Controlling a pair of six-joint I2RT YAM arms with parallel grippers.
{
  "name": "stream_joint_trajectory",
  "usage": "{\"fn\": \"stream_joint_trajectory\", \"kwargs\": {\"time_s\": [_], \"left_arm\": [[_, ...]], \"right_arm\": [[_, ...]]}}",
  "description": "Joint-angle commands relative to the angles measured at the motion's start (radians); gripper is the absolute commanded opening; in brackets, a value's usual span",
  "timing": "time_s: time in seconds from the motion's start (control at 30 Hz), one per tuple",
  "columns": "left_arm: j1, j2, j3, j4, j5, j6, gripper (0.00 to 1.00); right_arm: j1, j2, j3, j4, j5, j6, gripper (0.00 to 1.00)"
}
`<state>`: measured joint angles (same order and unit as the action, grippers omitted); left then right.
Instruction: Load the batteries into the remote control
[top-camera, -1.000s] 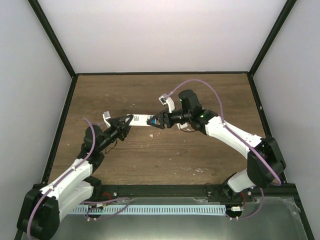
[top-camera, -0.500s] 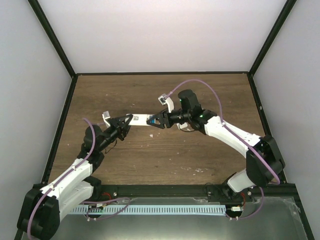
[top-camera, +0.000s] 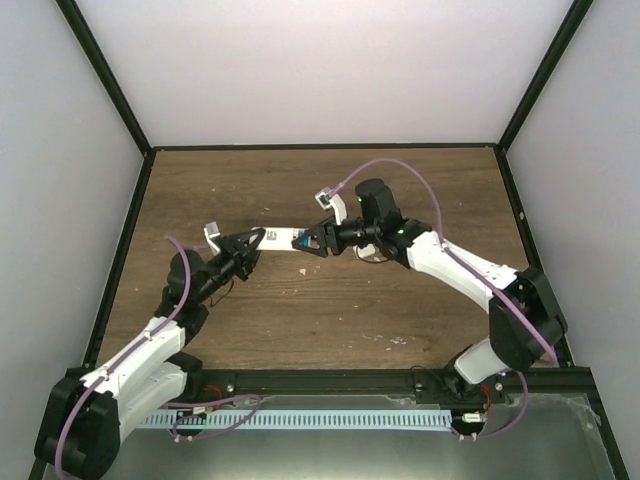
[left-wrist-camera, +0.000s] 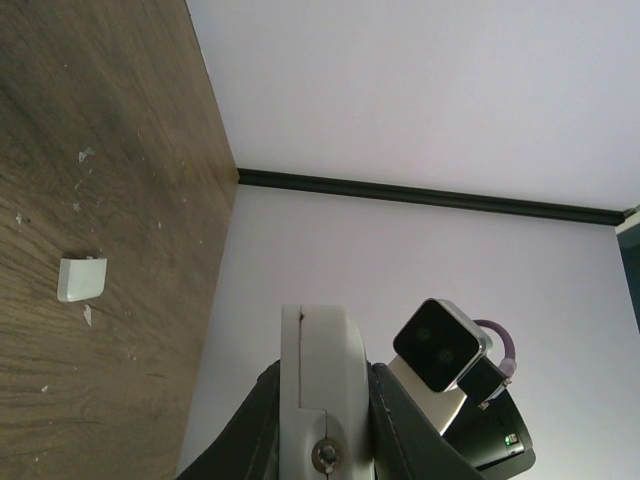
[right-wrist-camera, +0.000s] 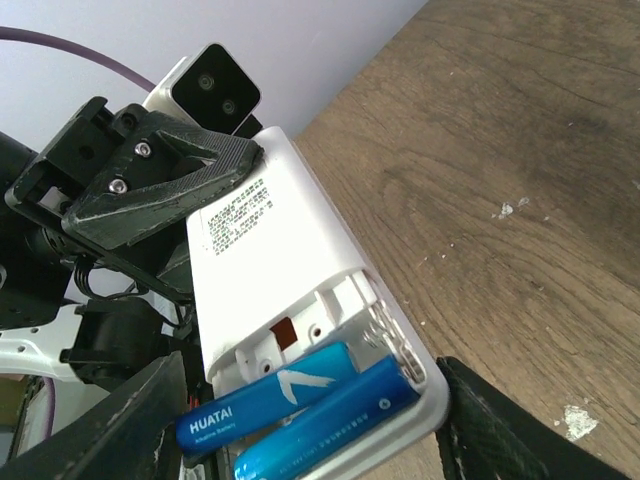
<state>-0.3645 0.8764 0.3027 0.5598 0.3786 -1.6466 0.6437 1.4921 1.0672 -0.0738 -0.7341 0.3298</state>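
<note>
I hold the remote control (top-camera: 283, 238) in the air above the wooden table (top-camera: 330, 310), stretched between my two arms. My left gripper (top-camera: 252, 243) is pinched on the remote's left end; from the left wrist the white bar stands edge-on, squeezed between both fingers (left-wrist-camera: 400, 420). My right gripper (top-camera: 308, 243) meets the other end, where the battery bay lies open. From the right wrist, the batteries (right-wrist-camera: 330, 425) lie side by side in that bay, both bright blue. The one nearer the printed label (right-wrist-camera: 235, 215) carries white lettering, sits at a slight slant, and sticks out past the bay on one side. My right fingers (right-wrist-camera: 510, 430) flank this end of the remote, one on each side. Whether they actually press on the remote or on a battery, I cannot tell. A small white cover piece (left-wrist-camera: 80, 280) lies flat on the table, well apart from the remote.
</note>
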Motion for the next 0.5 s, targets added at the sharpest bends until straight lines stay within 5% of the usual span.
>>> {"fn": "stream_joint_trajectory", "kwargs": {"time_s": [0.0, 0.47], "left_arm": [[-0.004, -0.007, 0.012, 0.062, 0.026, -0.012, 0.0], [-0.001, -0.01, 0.009, 0.059, 0.021, -0.013, 0.0]], "right_arm": [[-0.004, 0.022, 0.046, 0.004, -0.023, -0.006, 0.59], [-0.004, -0.003, 0.108, -0.064, -0.046, 0.009, 0.69]]}}
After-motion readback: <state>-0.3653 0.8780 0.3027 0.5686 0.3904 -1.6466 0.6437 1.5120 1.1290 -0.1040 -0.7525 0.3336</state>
